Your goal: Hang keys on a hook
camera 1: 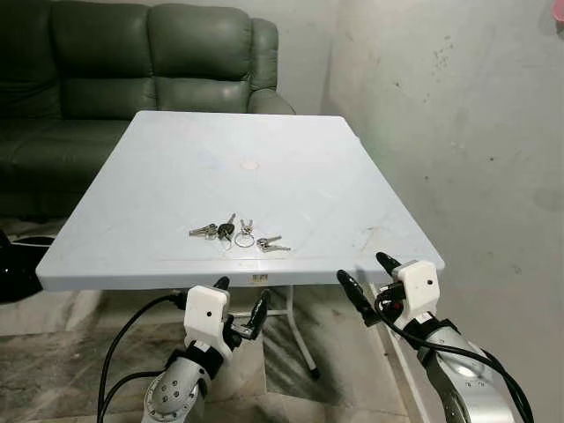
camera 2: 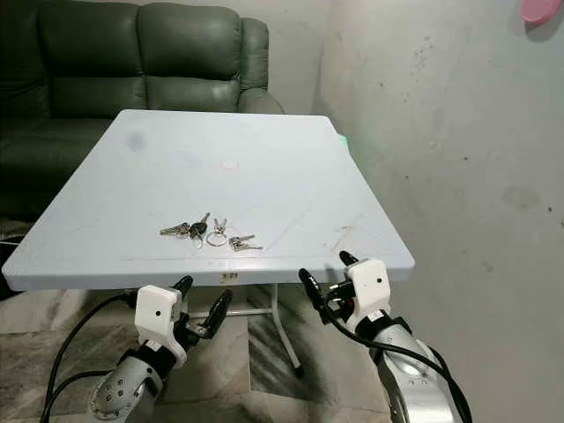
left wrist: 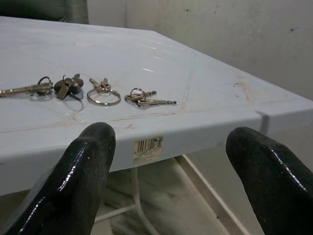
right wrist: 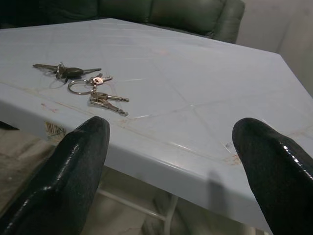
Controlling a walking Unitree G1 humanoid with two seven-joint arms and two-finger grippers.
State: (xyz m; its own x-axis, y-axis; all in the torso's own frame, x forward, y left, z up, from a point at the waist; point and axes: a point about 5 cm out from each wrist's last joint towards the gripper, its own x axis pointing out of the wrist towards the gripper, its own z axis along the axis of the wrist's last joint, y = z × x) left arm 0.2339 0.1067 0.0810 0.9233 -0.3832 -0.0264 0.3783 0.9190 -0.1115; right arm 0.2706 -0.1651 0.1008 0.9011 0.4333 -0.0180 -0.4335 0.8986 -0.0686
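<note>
Holding both arms short of the table (camera 1: pixel 352 176), I see the left gripper (camera 1: pixel 240 305) and right gripper (camera 1: pixel 368 280) spread wide in front of its near edge. The keys (camera 1: pixel 236 233) lie flat in a loose string near that edge. My worry is that thin metal on slick plastic may skid off, or one ring may lift while others drag. I see no hook.

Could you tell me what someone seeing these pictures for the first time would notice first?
The eye goes first to the keys, several small bunches strung in a row near the front edge of the pale blue table. Next come the left gripper and the right gripper, both held open just in front of that edge. Behind the table stands a dark green sofa, and a stained grey wall runs along the robot's right.
</note>
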